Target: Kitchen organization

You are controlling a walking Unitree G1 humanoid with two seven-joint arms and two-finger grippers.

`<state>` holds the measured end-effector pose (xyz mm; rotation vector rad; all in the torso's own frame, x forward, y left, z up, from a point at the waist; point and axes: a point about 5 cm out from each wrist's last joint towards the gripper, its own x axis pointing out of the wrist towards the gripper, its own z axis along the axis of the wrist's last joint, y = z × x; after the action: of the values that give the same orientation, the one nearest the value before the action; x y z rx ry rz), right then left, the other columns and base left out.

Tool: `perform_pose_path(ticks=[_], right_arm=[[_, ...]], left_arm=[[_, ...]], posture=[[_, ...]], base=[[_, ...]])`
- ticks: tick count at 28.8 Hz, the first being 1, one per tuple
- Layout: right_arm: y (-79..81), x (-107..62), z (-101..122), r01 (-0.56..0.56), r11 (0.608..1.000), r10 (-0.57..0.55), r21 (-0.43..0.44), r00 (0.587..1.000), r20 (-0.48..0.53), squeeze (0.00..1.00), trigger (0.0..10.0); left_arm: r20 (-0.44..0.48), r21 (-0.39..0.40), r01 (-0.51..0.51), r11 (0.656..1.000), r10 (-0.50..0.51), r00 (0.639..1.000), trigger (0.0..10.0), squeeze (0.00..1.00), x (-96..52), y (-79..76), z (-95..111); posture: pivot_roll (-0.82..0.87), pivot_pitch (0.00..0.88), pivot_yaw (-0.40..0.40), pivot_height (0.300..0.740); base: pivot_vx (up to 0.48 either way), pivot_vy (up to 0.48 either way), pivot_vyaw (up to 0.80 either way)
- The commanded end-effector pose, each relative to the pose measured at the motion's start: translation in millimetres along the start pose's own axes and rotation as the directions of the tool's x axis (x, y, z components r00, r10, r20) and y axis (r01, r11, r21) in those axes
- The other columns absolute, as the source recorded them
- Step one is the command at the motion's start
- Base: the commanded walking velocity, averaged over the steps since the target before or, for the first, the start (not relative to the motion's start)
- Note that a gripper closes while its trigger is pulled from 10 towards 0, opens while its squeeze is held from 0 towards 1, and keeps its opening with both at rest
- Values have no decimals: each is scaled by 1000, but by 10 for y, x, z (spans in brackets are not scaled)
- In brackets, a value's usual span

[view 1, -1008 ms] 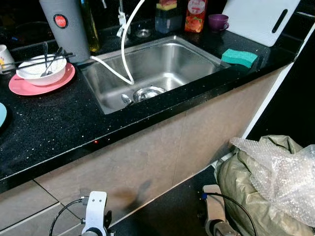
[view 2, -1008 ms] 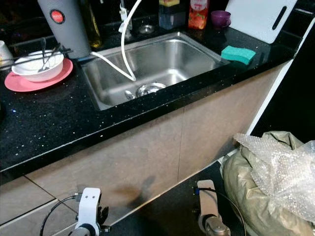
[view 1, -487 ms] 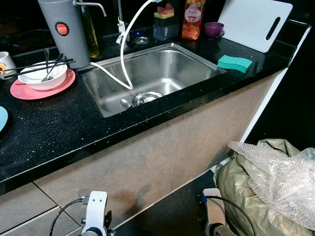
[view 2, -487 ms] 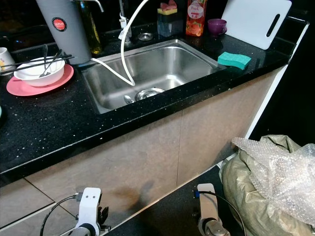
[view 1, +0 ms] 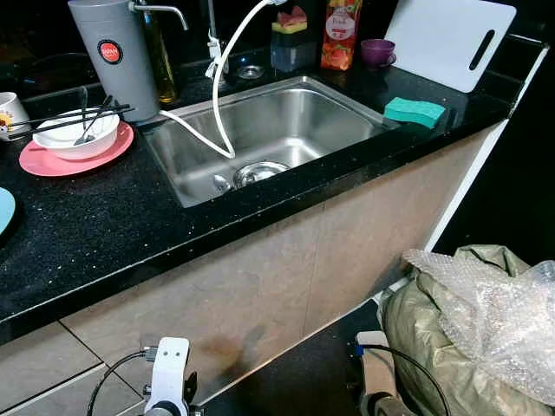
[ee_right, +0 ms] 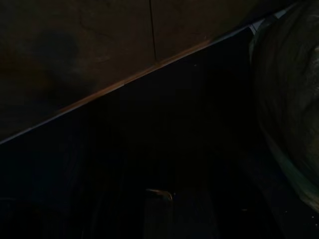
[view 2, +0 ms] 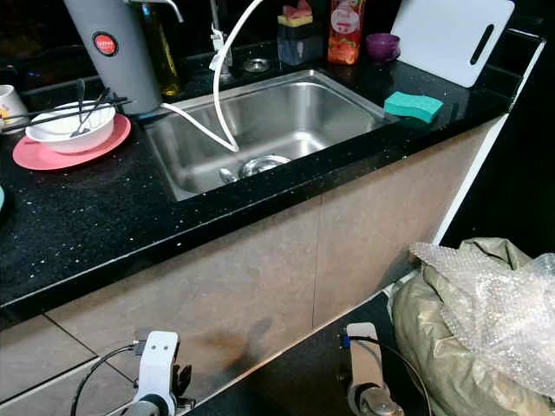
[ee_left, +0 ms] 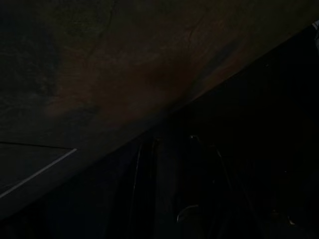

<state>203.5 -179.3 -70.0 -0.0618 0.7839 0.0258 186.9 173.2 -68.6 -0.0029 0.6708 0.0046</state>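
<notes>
White bowl (view 1: 76, 134) with spoon and chopsticks on pink plate (view 1: 45, 161), tabletop (view 1: 87, 225) at 10 o'clock from steel sink (view 1: 269, 130). Green sponge (view 1: 419, 111) at 3 o'clock. My tools hang low; cannot tell finger state.

On the floor at the right, a bulging olive bag (view 1: 434, 338) slumps with crinkled bubble wrap (view 1: 494, 303) spilling over its top.

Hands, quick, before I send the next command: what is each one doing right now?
Left hand: hangs idle low before the cabinet front; open or closed cannot be told.
Right hand: hangs idle beside the bubble-wrap bag; cannot be told either.
</notes>
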Motion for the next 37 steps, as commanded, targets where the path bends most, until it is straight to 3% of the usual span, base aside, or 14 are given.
perform_pose_path(ticks=[1,34,36,37], right_arm=[[24,-11,-51,-3,1000,3,4,1000,-17,0,10000],[8,-20,-71,-6,999,6,36,1000,-19,0,10000],[13,-21,-71,-13,999,14,46,1000,-17,529,10000],[16,-21,-69,-17,998,18,56,1000,-15,953,10000]], left_arm=[[-13,18,1,1000,-1,1000,10000,0,-22,17,-46],[-13,22,8,1000,-8,1000,10000,0,-41,19,-68],[-13,22,7,1000,-7,1000,10000,0,-40,18,-67],[-13,22,7,1000,-6,1000,10000,0,-38,19,-65]], posture=[[10,53,20,740],[9,74,29,740],[10,74,29,740],[10,74,29,740]], base=[[0,0,0],[0,0,0],[0,0,0],[0,0,0]])
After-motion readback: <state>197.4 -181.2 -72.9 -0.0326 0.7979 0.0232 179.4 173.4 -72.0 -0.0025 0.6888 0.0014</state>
